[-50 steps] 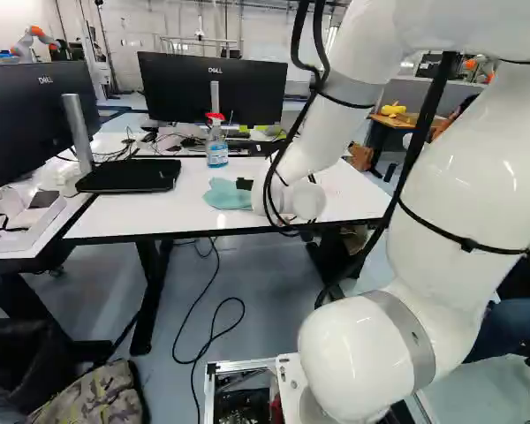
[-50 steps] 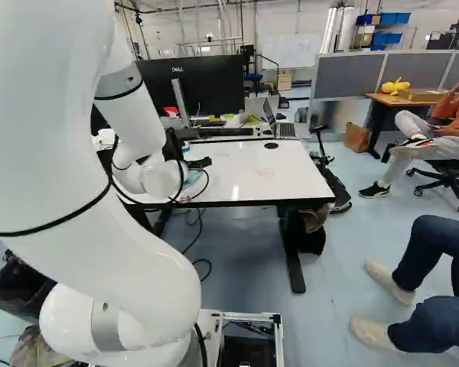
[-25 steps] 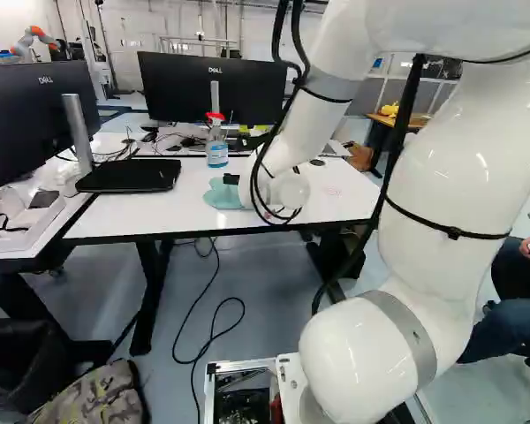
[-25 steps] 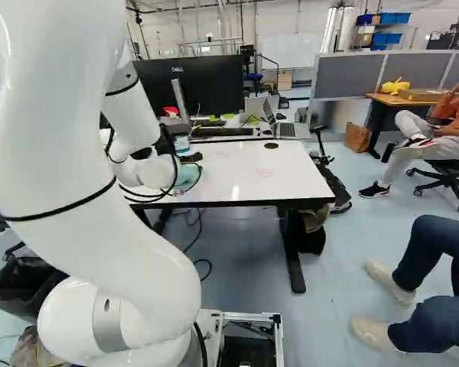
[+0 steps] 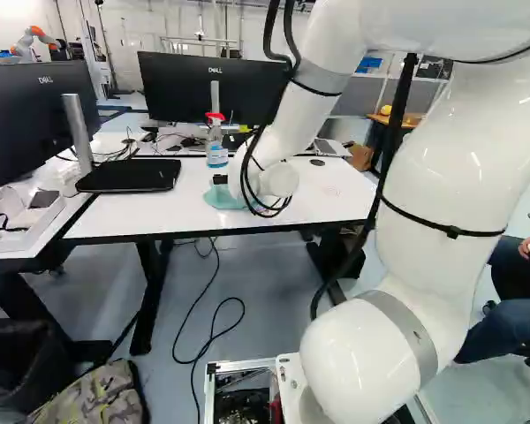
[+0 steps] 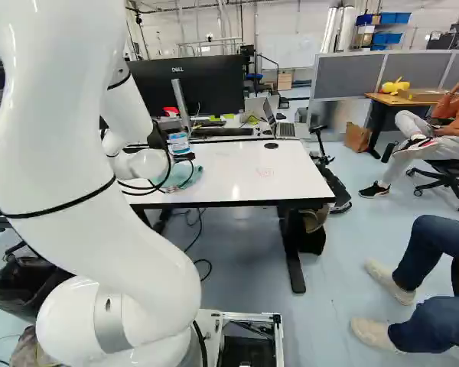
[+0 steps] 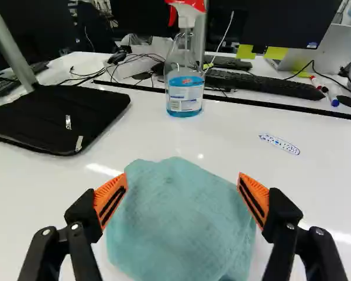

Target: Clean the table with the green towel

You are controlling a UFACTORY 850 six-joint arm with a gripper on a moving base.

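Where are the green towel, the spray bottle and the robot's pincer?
Green towel [image 7: 178, 225], wrist view: middle of the cloth.
Spray bottle [image 7: 185, 95], wrist view: its front label.
Pincer [image 7: 182, 190], wrist view: midway between its orange fingertips.

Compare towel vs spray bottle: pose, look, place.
Towel lies spread low; bottle stands upright.
Towel is plain teal cloth; bottle is clear with blue liquid and a red-and-white top.
Towel shows between the open gripper's fingers; bottle is ahead.
Both are on the white table.
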